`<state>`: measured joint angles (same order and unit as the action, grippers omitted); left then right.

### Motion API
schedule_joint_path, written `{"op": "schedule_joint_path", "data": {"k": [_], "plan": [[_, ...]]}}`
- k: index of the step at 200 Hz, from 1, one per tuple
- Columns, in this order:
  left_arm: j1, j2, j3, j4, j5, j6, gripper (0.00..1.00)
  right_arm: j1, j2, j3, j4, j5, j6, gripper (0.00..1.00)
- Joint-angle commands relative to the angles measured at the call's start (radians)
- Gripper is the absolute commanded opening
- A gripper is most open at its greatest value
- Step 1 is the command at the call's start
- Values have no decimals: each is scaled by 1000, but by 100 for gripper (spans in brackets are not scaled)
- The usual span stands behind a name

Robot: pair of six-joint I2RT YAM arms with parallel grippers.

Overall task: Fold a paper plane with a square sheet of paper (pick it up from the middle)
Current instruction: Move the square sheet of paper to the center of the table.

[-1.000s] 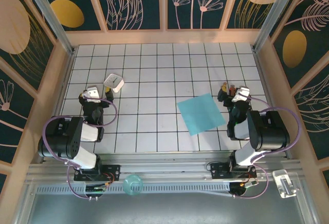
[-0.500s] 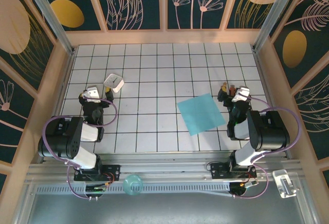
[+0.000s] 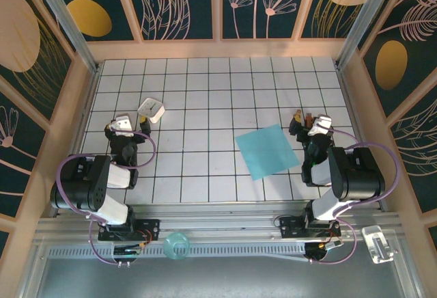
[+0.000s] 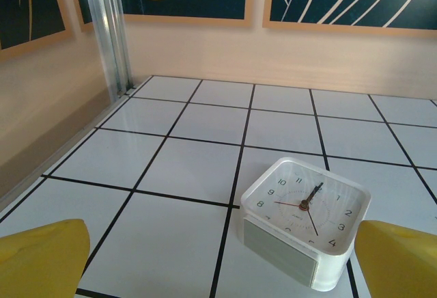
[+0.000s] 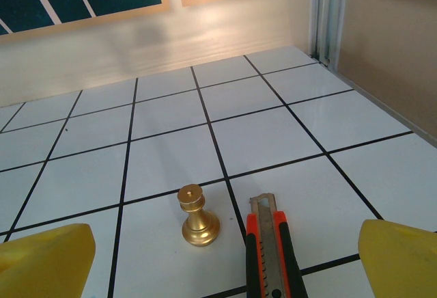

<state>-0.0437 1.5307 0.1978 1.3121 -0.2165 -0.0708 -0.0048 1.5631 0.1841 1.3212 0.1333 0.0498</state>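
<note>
The square sheet of paper (image 3: 268, 150), light blue, lies flat and turned like a diamond on the tiled table, right of centre. My right gripper (image 3: 315, 126) rests just off the sheet's right corner, open and holding nothing. In the right wrist view its yellow fingertips (image 5: 44, 260) stand far apart at the bottom corners. My left gripper (image 3: 125, 126) sits far to the left of the sheet, also open and holding nothing. Its yellow fingertips (image 4: 41, 257) frame tiles and a white clock in the left wrist view.
A small white square clock (image 4: 307, 216) lies face up just ahead of the left gripper (image 4: 218, 274). A gold chess piece (image 5: 198, 217) and an orange box cutter (image 5: 273, 257) lie ahead of the right gripper (image 5: 222, 274). Wooden walls (image 3: 218, 48) enclose the table.
</note>
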Motion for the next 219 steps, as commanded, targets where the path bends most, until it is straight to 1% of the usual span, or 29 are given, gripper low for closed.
{"op": "schedule_joint_path", "data": {"k": [1,73,94,105,113,116,119,121,126,137,144,152,158,164,178,185,191,196,204,212,219], "plan": [[8,-5,18,12,16,4,99,6,6,13,56,23,-18,99],[9,-7,17,12,14,4,99,5,6,14,56,23,-16,99],[10,-7,6,39,-39,-15,99,6,5,12,58,24,-17,99],[9,-19,-7,58,-61,-24,99,23,-27,1,52,75,-17,99],[8,-55,-7,23,-66,-25,99,23,-46,-16,71,42,-32,99],[8,-75,-5,0,-63,-25,99,30,-52,-22,87,49,-44,99],[8,-99,-1,-31,-65,-24,99,43,-67,-24,86,85,-50,99],[8,-117,2,-53,-67,-25,99,56,-87,-21,62,119,-54,99],[8,-163,12,-106,-83,-32,99,72,-120,-14,26,154,-62,99],[8,-257,40,-238,-154,-72,99,94,-226,12,-102,204,-73,99],[9,-307,54,-301,-186,-110,99,99,-297,44,-209,250,-30,99],[8,-358,65,-360,-156,-126,99,90,-370,98,-359,294,52,99],[9,-390,73,-397,-106,-134,99,80,-415,145,-523,308,104,99],[8,-411,81,-427,-57,-147,99,70,-449,188,-642,310,145,99],[8,-442,112,-484,40,-198,99,63,-530,221,-792,269,223,99],[8,-451,130,-526,76,-222,99,62,-575,218,-828,193,256,99],[8,-454,148,-559,109,-258,99,70,-608,215,-852,116,276,97],[8,-456,162,-579,149,-279,99,86,-631,217,-888,77,306,96],[2,-453,183,-604,211,-318,99,129,-647,232,-951,45,342,94],[-17,-450,208,-635,238,-361,99,214,-642,259,-1043,44,351,93],[-57,-444,230,-669,240,-373,99,296,-622,289,-1126,72,346,92]]}}
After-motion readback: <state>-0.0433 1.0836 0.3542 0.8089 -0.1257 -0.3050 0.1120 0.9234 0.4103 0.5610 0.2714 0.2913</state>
